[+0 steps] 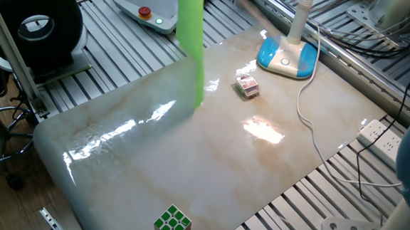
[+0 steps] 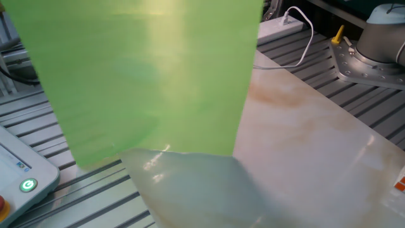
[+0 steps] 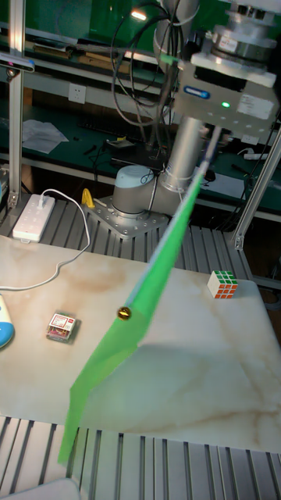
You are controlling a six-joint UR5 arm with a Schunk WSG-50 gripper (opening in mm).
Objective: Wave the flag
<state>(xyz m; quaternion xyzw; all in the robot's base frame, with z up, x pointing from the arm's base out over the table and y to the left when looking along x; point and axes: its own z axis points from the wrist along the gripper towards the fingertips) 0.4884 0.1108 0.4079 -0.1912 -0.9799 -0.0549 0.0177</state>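
The flag (image 3: 133, 328) is a big bright green sheet on a thin white stick, held in the air over the marble table (image 3: 179, 375). In the tall fixed view my gripper (image 3: 212, 147) hangs at the top right, shut on the stick's upper end. The stick slants down to the left to a brass tip (image 3: 124, 313). In one fixed view the flag (image 1: 192, 39) shows edge-on as a narrow green strip above the table's far edge. It fills the left half of the other fixed view as a broad flag (image 2: 145, 76). The gripper is out of frame in both fixed views.
A puzzle cube (image 1: 173, 222) sits at the table's near edge, also the cube (image 3: 223, 284) by the robot base (image 3: 144, 191). A small card box (image 1: 247, 86), a blue-white lamp base (image 1: 287, 57) with its cable, a power strip (image 3: 31, 216) and a teach pendant (image 1: 144, 8) lie around.
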